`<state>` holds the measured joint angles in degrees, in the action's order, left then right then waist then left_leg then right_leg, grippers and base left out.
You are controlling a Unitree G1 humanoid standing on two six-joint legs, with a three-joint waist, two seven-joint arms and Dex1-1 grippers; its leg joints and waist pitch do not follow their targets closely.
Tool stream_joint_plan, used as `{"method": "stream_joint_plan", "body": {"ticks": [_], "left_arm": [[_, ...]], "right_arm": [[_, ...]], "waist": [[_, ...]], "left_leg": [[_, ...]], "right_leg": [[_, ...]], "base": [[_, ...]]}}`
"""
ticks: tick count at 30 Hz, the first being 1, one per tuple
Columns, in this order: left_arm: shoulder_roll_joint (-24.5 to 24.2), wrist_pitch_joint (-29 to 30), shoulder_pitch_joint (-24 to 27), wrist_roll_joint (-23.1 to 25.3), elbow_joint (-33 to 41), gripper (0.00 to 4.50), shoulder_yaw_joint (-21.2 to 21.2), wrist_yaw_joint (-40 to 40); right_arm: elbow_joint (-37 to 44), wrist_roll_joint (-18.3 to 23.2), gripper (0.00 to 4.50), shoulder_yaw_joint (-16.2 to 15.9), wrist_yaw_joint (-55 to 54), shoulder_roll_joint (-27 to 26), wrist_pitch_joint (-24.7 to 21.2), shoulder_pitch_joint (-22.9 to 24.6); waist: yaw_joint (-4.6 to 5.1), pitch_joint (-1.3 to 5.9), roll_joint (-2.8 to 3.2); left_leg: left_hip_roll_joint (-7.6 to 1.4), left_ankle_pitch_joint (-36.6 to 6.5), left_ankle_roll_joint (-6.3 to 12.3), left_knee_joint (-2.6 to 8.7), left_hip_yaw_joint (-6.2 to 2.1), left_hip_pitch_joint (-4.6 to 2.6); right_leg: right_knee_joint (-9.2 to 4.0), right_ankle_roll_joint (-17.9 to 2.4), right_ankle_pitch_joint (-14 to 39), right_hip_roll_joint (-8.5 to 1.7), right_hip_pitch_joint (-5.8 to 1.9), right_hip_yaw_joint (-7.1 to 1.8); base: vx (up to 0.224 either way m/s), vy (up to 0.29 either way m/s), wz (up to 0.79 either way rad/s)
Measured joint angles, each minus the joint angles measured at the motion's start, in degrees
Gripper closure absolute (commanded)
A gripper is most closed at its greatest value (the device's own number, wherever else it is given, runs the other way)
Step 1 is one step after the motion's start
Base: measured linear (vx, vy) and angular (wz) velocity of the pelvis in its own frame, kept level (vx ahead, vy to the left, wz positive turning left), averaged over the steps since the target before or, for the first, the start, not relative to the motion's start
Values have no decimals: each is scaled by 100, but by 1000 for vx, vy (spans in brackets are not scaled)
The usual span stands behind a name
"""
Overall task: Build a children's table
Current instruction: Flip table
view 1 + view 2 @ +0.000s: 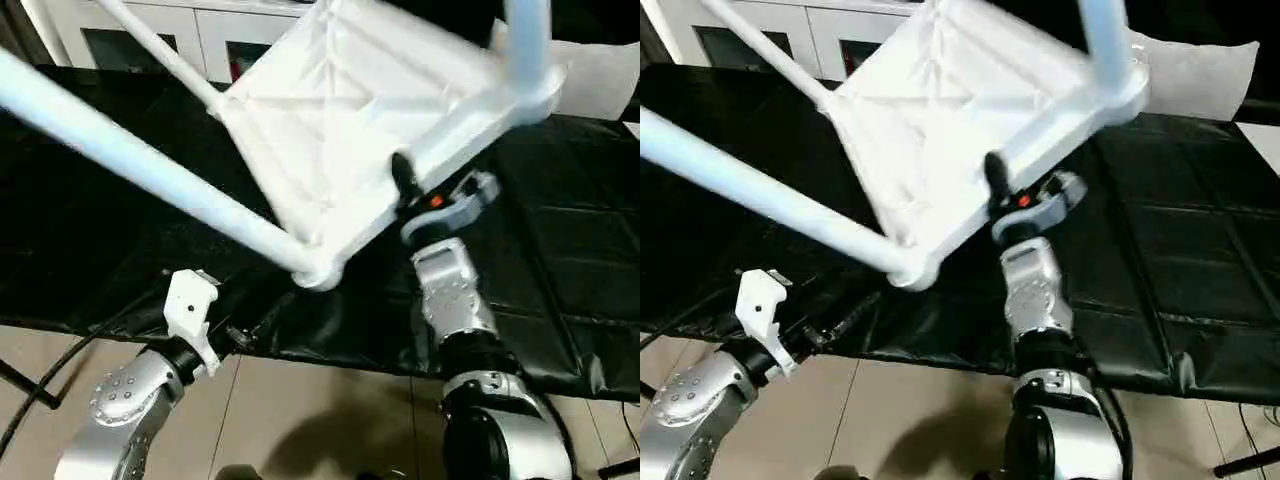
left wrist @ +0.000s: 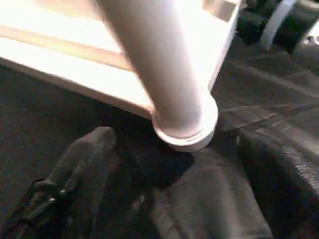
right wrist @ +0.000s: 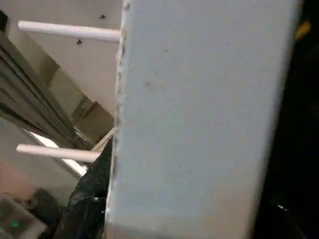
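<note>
The children's table (image 1: 340, 110) hangs tilted over the black work surface, its ribbed underside facing me. One white leg (image 1: 130, 160) runs from the near corner socket (image 1: 315, 270) out to the left. A second leg (image 1: 165, 50) leaves the far left corner, and a third (image 1: 527, 40) rises at the right corner. My right gripper (image 1: 405, 185) is shut on the top's near rim, one black finger lying inside the rim. My left gripper (image 1: 235, 335) stands open just left of the near socket (image 2: 184, 124), apart from it, its fingers (image 2: 75, 164) spread wide.
A black sheet (image 1: 560, 250) covers the work surface, whose front edge lies just ahead of my forearms. White cabinets (image 1: 150, 30) stand behind it, and a white cloth (image 1: 1200, 70) lies at the back right. A dark cable (image 1: 40, 390) crosses the tiled floor at lower left.
</note>
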<state>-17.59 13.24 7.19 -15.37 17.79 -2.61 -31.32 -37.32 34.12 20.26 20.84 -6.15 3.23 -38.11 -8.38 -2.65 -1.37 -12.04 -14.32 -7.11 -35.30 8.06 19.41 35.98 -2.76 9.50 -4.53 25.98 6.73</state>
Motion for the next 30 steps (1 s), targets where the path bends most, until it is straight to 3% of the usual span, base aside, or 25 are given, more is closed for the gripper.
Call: {"method": "stream_joint_plan", "body": {"ticks": [5, 11, 14, 24, 27, 30], "left_arm": [[-2, -53, -46, 14, 7, 0, -38, -42], [-14, -54, -117, 12, 70, 0, -60, -42], [-34, -54, -117, 9, 70, 0, -60, -47], [-35, 17, -185, -19, 218, 0, -64, -46], [-114, 64, -286, -9, 239, 0, -65, -35], [-383, 222, -636, 54, 430, 0, 56, 26]], "right_arm": [[292, -454, 257, -98, -348, 95, 251, 95], [724, -1418, 257, -380, -1011, 382, 661, 222], [866, -1704, 258, -406, -1260, 459, 745, 288], [1197, -2229, 259, -535, -1717, 657, 810, 507], [1272, -2492, 259, -697, -1846, 736, 798, 535], [1455, -2972, 259, -979, -2063, 963, 474, 533]], "waist": [[-6, -2, 3], [6, -2, 3], [9, -2, 3], [37, -1, 3], [33, -2, 2], [30, -2, 0]], "left_leg": [[4, 20, -29, 1, 0, -4], [5, 35, -64, 2, 0, -10], [5, 41, -72, 2, -1, -17], [5, 46, -76, 3, -1, -24], [5, 47, -76, 3, -1, -23], [6, 53, -78, 3, -2, -27]], "right_leg": [[8, -16, -11, 4, 0, 2], [10, 9, -19, 6, -4, 2], [10, 9, -27, 7, -8, 2], [10, 13, -33, 12, -14, -3], [10, 13, -33, 13, -14, -3], [17, 13, -35, 14, -15, -6]], "base": [[0, 0, 0], [0, 0, 0], [0, 0, 0], [0, 0, 0], [0, 0, 0], [0, 0, 0]]}}
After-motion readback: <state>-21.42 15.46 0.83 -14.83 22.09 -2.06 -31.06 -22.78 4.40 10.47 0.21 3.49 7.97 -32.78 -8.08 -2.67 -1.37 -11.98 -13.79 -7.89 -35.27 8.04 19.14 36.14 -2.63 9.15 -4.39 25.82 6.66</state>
